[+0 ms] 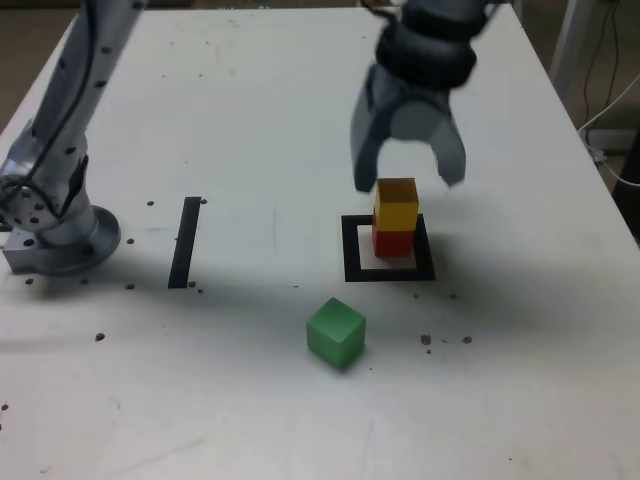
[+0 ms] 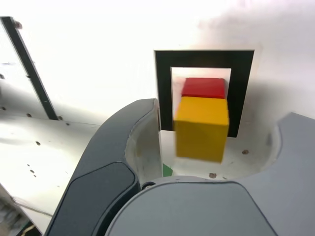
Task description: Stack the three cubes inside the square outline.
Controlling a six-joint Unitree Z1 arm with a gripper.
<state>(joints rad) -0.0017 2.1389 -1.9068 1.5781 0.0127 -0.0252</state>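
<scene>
A yellow cube (image 1: 396,203) sits on top of a red cube (image 1: 392,241) inside the square outline (image 1: 352,250) of black tape. Just above the pair hangs my gripper (image 1: 405,182), open, its two grey fingers spread wider than the yellow cube and not touching it. From the wrist the yellow cube (image 2: 202,127) shows between the fingers, with the red cube (image 2: 204,88) beneath it and the square outline (image 2: 243,88) around both. A green cube (image 1: 335,332) lies alone on the table, nearer the camera than the outline.
A straight black tape strip (image 1: 185,241) lies at the exterior view's left, also seen as the strip (image 2: 28,69) from the wrist. The arm's base (image 1: 55,235) stands at the far left. Small dark specks dot the white table (image 1: 250,130).
</scene>
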